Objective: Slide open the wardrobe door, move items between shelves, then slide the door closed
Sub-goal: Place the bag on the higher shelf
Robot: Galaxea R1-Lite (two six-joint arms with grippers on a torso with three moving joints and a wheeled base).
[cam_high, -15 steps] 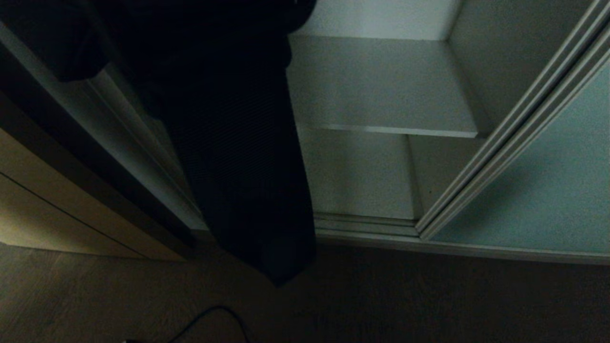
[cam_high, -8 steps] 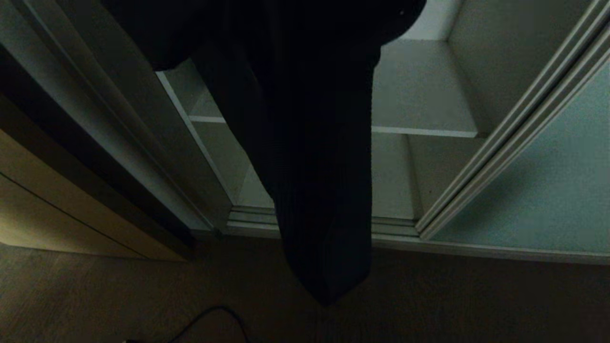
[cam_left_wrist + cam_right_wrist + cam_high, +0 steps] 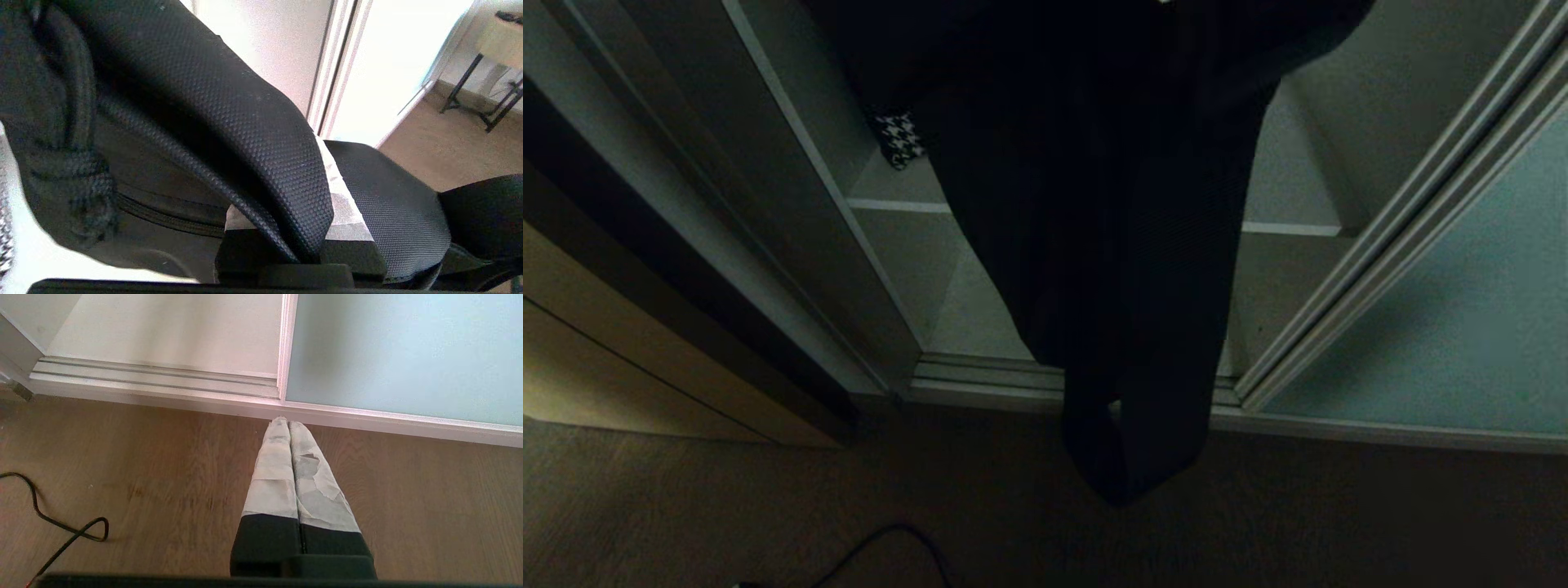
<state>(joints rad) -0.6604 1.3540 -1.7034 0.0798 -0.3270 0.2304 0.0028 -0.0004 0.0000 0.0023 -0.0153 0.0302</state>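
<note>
Left gripper (image 3: 310,245) clamped on the wide strap (image 3: 229,134) of the black bag (image 3: 1111,245). Strap loops over the fingertips (image 3: 347,220), pinched between the taped pads; bag body and its zipper line sit just behind the fingers. In the head view the bag hangs in front of the open wardrobe bay, long dark strap end trailing down past the bottom track (image 3: 980,384) to just above the floor (image 3: 768,506). It covers the middle of the shelf (image 3: 890,200); shelf front edge shows on both sides of it. Cannot tell if the bag touches the shelf. Small houndstooth item (image 3: 898,139) on that shelf, off to the bag's left side.

Sliding wardrobe door (image 3: 1445,327) stands pushed to the right, clear of the bay.

Right gripper (image 3: 289,424) parked, fingers pressed together, nothing between them, pointing down at the wood floor just short of the door's bottom rail. Black cable (image 3: 61,531) on the floor well off to the side of those fingers.
</note>
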